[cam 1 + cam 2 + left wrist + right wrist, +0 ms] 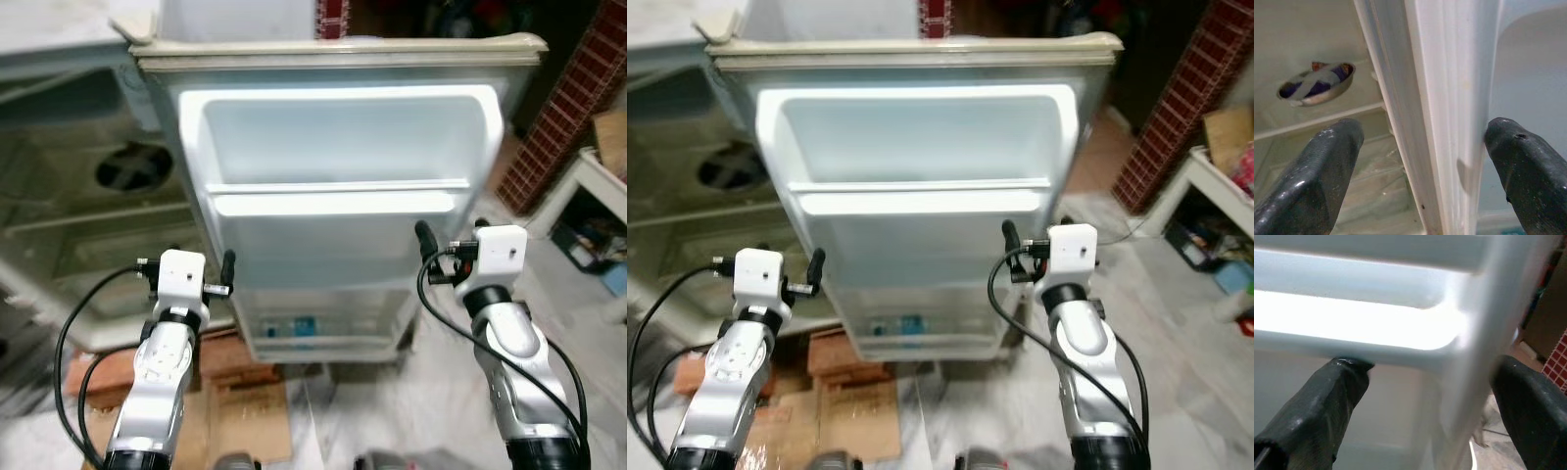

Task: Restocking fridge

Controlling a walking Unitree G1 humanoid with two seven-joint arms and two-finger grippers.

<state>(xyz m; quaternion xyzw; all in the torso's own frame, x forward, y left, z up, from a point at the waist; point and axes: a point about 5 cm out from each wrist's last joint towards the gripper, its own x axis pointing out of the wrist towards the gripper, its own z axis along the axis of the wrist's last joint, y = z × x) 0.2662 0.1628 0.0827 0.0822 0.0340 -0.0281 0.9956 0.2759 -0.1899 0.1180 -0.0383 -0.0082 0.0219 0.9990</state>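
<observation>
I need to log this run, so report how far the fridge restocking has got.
Done: the fridge door stands open, its shelves facing the robot.

In hand: nothing is held. The left end effector and right end effector are both open, their fingers straddling the door's two side edges.

Left: all the stocking. The door shelves look almost bare; only a covered bowl sits inside the fridge.

Flattened cardboard (245,406) on the floor; brick pillar (568,108) at right.

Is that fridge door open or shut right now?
Open. The fridge door faces the robot with its inner shelves showing, the fridge interior exposed beside it.
</observation>
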